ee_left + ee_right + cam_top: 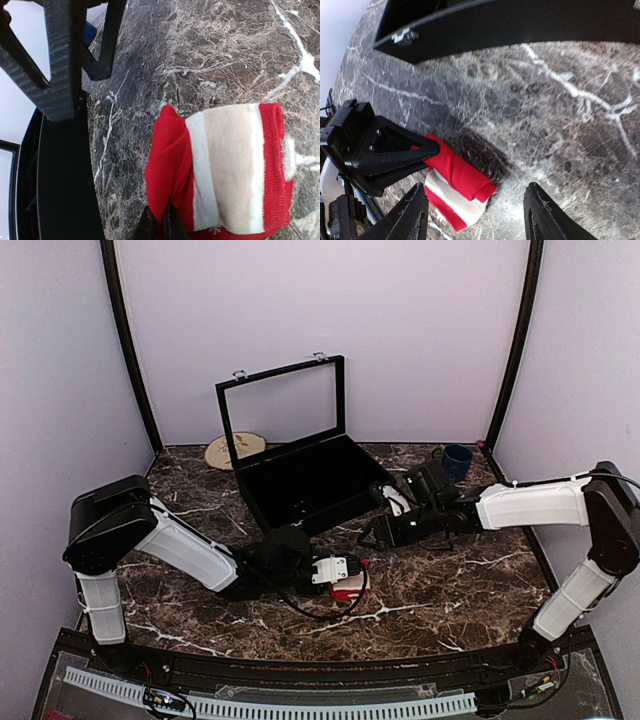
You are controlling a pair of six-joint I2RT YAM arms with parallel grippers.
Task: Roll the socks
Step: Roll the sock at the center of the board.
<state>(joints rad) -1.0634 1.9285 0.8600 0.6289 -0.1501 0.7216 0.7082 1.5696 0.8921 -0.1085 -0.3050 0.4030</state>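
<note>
The open black case takes up the far middle of the tabletop, with its lid upright behind it, so there is no low way through there. The left hand, clamped on the socks, closes off their left side. The right hand, fingers spread, hangs just far-right of them. Bare marble lies open at the near right. A blue cup stands in the far right corner.

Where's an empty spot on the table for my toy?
Bare marble: front right, between the socks and the right arm; also left of the black case. Crowded mid-table, where the left gripper and right gripper meet at the socks.
</note>
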